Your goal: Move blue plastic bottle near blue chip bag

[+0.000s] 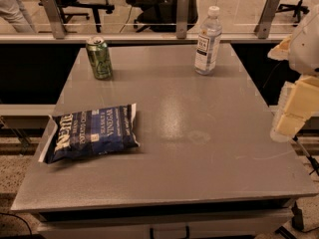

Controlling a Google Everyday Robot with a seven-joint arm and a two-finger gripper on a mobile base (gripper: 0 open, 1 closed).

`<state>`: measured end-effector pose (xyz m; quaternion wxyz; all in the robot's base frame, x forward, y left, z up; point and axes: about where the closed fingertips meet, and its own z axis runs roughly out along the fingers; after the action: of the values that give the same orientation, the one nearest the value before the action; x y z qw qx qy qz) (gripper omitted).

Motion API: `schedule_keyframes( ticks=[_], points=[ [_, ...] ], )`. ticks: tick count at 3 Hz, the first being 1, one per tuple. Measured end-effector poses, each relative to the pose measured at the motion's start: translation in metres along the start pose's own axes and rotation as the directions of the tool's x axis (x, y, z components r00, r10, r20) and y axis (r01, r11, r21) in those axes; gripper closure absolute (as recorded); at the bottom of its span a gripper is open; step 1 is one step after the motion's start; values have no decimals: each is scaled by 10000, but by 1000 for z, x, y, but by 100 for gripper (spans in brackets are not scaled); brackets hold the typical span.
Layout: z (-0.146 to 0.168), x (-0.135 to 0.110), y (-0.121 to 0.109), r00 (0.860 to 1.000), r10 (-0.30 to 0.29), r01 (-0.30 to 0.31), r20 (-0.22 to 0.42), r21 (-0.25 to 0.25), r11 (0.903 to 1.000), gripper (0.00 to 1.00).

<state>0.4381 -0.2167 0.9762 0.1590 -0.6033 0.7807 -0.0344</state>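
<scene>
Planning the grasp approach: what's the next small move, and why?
Probably swing the gripper from the right of the grey table toward the clear plastic water bottle, standing upright and untouched at the far side; the dark blue chip bag lies front-left.

Clear plastic bottle (208,41), glossy bag (92,132), matt table (209,148); gripper (290,116) at right.

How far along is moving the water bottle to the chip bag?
Nothing done yet: the clear plastic water bottle with white cap stands at the far edge of the grey table, apart from the dark blue chip bag near the left front. The gripper hangs by the table's right edge, clear of the bottle. Grasping and moving remain.
</scene>
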Motion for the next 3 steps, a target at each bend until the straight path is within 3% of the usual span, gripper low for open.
schedule_keyframes(
  ticks=[1, 3],
  points=[
    [0, 0, 0, 10000, 0, 0, 0, 0, 10000, 0],
    [30, -7, -78, 9917, 1085, -1145, 695, 895, 9894, 0]
  ],
)
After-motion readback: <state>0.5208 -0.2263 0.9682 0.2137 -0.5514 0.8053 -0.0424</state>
